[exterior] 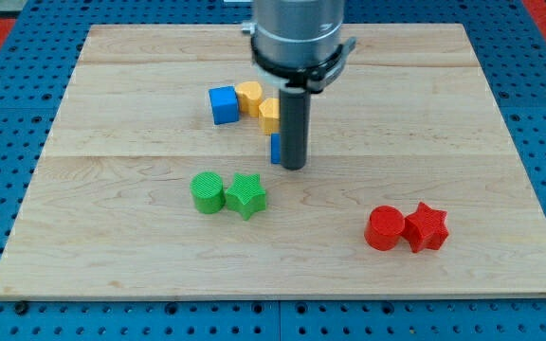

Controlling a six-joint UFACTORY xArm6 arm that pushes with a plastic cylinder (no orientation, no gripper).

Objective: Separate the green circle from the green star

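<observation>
2 task items sit on the pale wooden desk point(112, 189), below its centre: green circle block point(208, 192) and green star block point(245, 196), touching, circle on the view's left. Separation not yet done; all of it is left, I judge. No claw fitted, so nothing is held; my tip point(294, 167) rests above and to the view's right of the star, apart from it. Others: blue cube point(223, 104), 2 yellow blocks point(249, 96), small blue block point(276, 147) beside the rod, red circle point(385, 228) touching red star point(426, 227).
</observation>
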